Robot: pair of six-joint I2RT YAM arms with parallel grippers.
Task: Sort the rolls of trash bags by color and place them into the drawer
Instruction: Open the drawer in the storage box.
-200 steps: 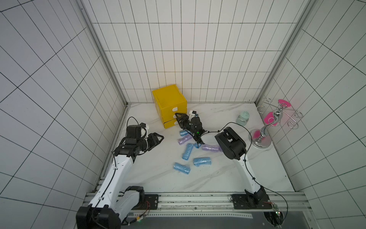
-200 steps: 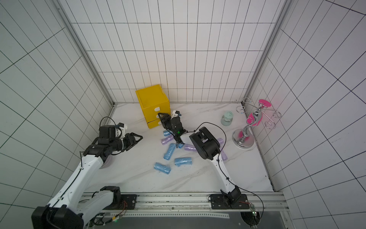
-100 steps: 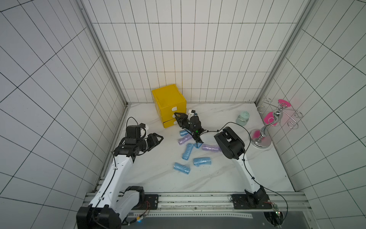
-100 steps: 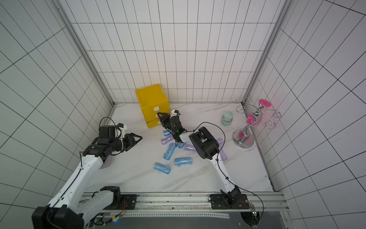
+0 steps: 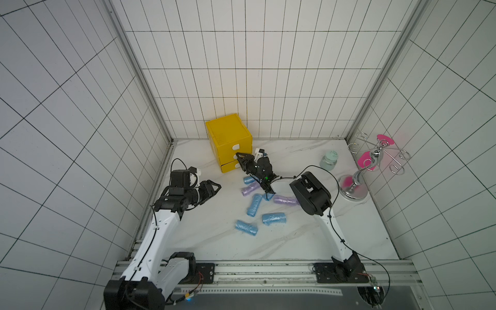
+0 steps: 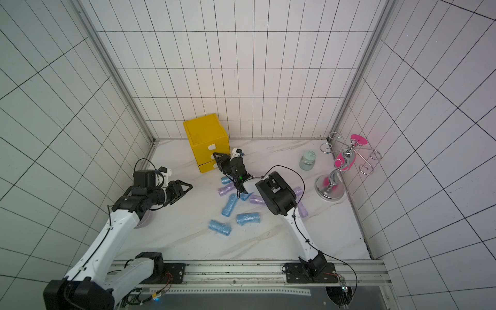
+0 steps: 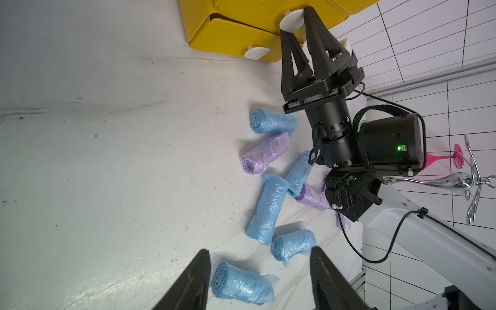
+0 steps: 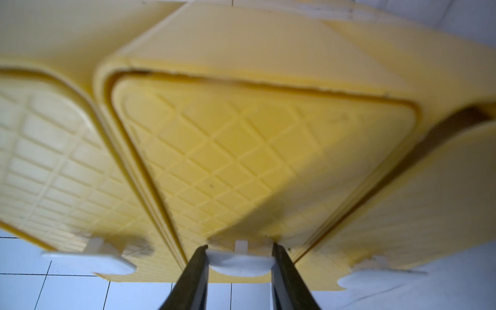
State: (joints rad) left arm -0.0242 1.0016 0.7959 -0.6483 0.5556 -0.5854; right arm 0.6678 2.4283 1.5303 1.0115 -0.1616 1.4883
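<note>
The yellow drawer unit (image 5: 228, 139) (image 6: 205, 142) stands at the back of the table, each drawer front carrying a white handle. My right gripper (image 8: 239, 252) (image 5: 238, 156) (image 7: 296, 20) is shut on the middle drawer's handle (image 8: 239, 264), one finger against each side. Several light blue rolls (image 5: 254, 205) (image 6: 248, 218) (image 7: 241, 285) and lilac rolls (image 5: 251, 189) (image 7: 264, 154) lie loose in front of the unit, partly under the right arm. My left gripper (image 5: 218, 185) (image 6: 190, 185) (image 7: 259, 249) hovers open and empty to their left.
A pale green jar (image 5: 328, 161) stands at the back right. Beside it a chrome stand (image 5: 359, 174) holds pink glasses against the right wall. Tiled walls close in the table on three sides.
The right gripper's jaws have narrowed onto the middle drawer handle. The left arm and the rolls have not moved.
</note>
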